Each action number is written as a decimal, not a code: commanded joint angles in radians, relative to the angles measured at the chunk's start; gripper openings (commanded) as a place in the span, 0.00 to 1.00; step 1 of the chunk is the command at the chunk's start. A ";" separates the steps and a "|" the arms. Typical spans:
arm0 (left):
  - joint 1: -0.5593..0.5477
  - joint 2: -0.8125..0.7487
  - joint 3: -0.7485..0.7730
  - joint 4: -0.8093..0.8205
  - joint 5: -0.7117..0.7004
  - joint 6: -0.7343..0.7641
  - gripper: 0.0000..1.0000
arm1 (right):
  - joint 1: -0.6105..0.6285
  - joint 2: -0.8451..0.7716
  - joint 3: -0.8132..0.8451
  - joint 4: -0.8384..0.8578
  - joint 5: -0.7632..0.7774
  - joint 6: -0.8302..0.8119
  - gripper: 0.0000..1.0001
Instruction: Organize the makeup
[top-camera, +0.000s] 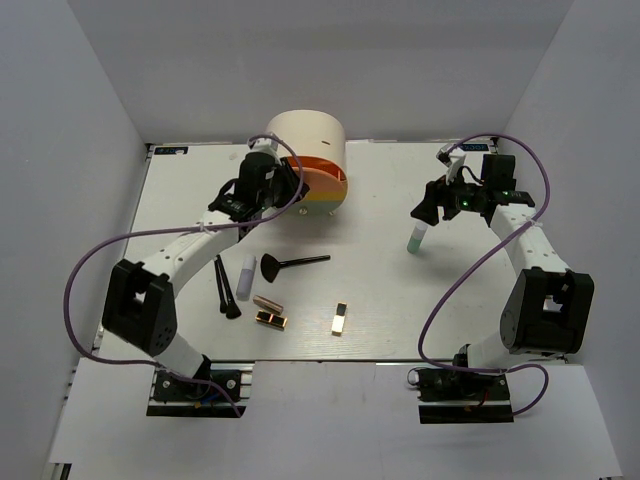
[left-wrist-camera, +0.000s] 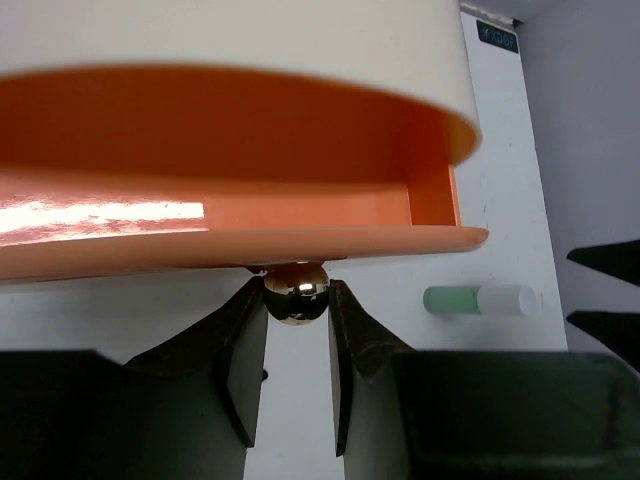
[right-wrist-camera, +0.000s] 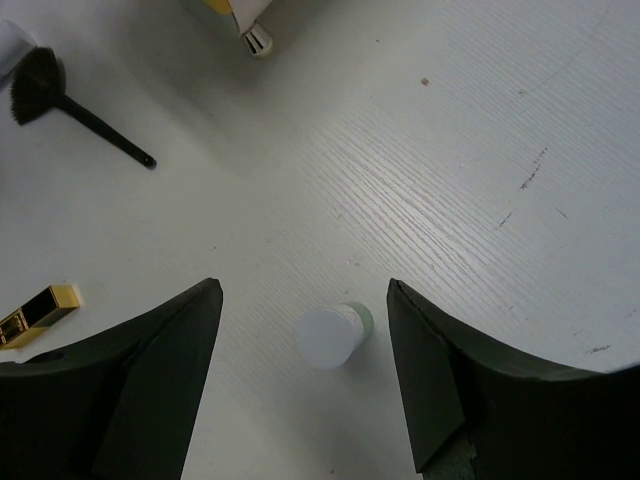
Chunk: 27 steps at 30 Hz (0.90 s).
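The white table (top-camera: 400, 300) carries a cream cylindrical box (top-camera: 305, 138) at its far middle, with its orange drawer (top-camera: 322, 185) swung out toward the front. The left gripper (left-wrist-camera: 297, 300) is at that drawer. Only its own wrist view shows the grip: the fingers are drawn nearly together, pinching a small shiny knob (left-wrist-camera: 296, 291) under the drawer's rim.

The right gripper (right-wrist-camera: 303, 290) hangs over the right side of the table, spread wide and holding nothing. Its wrist view looks straight down on the mint-green bottle (right-wrist-camera: 332, 336), which stands upright, white cap up, between the fingers and touching neither.

The overhead view shows the other makeup grouped in front of the box — the fan brush (top-camera: 290, 263), the black brushes (top-camera: 225, 290), the white tube (top-camera: 246, 273) just beside them, the gold-and-black cases (top-camera: 270, 319) lying apart, and the copper lipstick (top-camera: 267, 302) beside the left case. The right wrist view catches the fan brush and one case at its left edge.
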 joint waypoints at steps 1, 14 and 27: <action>-0.010 -0.118 -0.056 -0.029 0.009 -0.006 0.08 | -0.001 -0.030 0.012 0.007 -0.021 -0.017 0.73; -0.010 -0.194 -0.139 -0.028 0.003 -0.027 0.59 | 0.002 -0.025 0.039 -0.014 -0.018 -0.049 0.89; -0.010 -0.219 -0.158 -0.003 0.009 -0.026 0.77 | -0.004 -0.097 -0.108 -0.007 0.098 -0.187 0.89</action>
